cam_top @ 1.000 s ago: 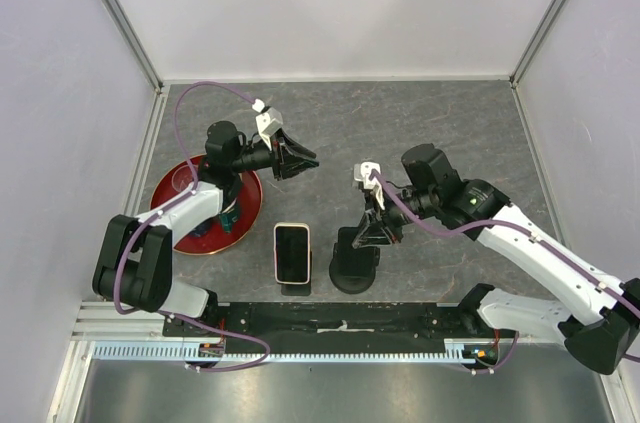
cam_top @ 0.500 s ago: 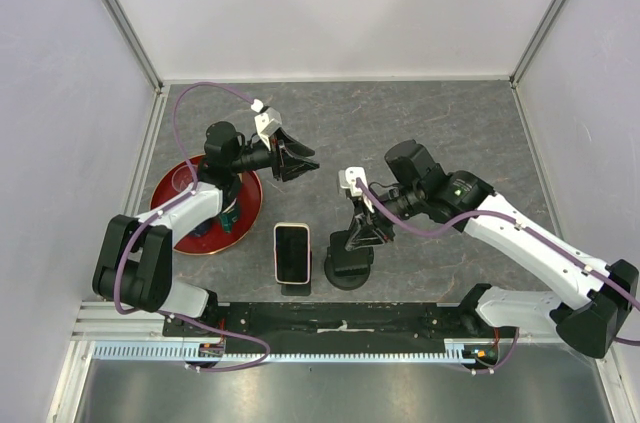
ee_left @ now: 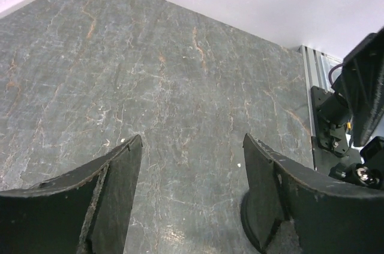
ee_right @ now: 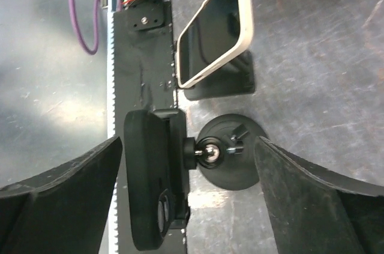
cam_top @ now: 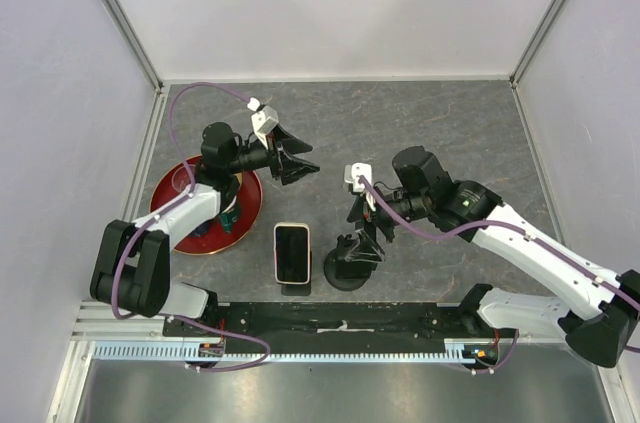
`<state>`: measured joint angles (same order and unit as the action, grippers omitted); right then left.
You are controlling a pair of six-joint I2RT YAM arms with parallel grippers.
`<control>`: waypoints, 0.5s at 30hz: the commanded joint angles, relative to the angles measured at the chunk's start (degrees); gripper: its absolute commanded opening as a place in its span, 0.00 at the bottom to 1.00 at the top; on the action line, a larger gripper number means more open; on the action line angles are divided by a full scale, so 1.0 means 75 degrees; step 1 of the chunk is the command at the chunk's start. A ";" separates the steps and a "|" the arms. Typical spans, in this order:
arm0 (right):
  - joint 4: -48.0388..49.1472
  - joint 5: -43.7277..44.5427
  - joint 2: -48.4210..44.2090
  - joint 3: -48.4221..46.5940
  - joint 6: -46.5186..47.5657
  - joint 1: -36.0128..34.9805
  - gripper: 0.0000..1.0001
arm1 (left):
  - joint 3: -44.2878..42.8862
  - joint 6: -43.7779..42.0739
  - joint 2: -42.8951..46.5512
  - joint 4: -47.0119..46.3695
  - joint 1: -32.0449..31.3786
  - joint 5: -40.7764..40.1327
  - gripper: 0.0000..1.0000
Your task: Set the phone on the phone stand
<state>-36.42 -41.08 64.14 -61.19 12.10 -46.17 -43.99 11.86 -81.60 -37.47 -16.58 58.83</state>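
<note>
A black phone stand (ee_right: 231, 164) with a round base and ball joint stands near the table's front edge, seen from above as a dark shape (cam_top: 347, 265). Its cradle holds a black phone (ee_right: 147, 182) on edge, apart from both fingers. Directly above the stand my right gripper (ee_right: 189, 140) (cam_top: 365, 235) is open, one finger on each side and the black phone between them. My left gripper (cam_top: 308, 161) (ee_left: 192, 140) hovers open over bare table further back and to the left, holding nothing.
A second phone in a white case (cam_top: 292, 253) (ee_right: 216, 29) leans on a small black wedge stand just left of the round stand. A red plate (cam_top: 190, 208) with small items lies at the left. The black rail (cam_top: 330, 318) runs along the front edge.
My right gripper has opened wide over the stand, and the stand has shifted slightly left. My left gripper has opened wider while staying in place.
</note>
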 commanded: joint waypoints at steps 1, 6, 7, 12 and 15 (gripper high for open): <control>0.0977 0.0789 -0.0512 0.0037 -0.0931 -0.0031 0.98 | 0.0017 0.0621 0.0789 -0.0488 0.0101 -0.0202 0.75; 0.0978 0.2213 -0.0758 -0.0524 -0.1868 -0.0019 0.98 | 0.0099 0.1159 0.1668 -0.0406 0.0113 -0.0788 0.77; 0.0873 0.2544 -0.0817 -0.0699 -0.2045 -0.0031 0.98 | 0.0088 0.1254 0.2029 -0.0348 0.0113 -0.1091 0.77; -0.0100 0.5049 -0.1495 -0.1673 -0.2761 -0.0019 0.98 | 0.0110 0.2318 0.3553 0.0437 0.0113 -0.2311 0.77; 0.0039 0.6014 -0.2689 -0.1545 -0.2901 -0.0031 0.98 | 0.0205 0.2916 0.4795 0.0975 0.0113 -0.2756 0.77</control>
<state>-35.27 -11.51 54.26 -70.11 -4.95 -46.30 -43.00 24.43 -55.94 -34.46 -15.97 45.63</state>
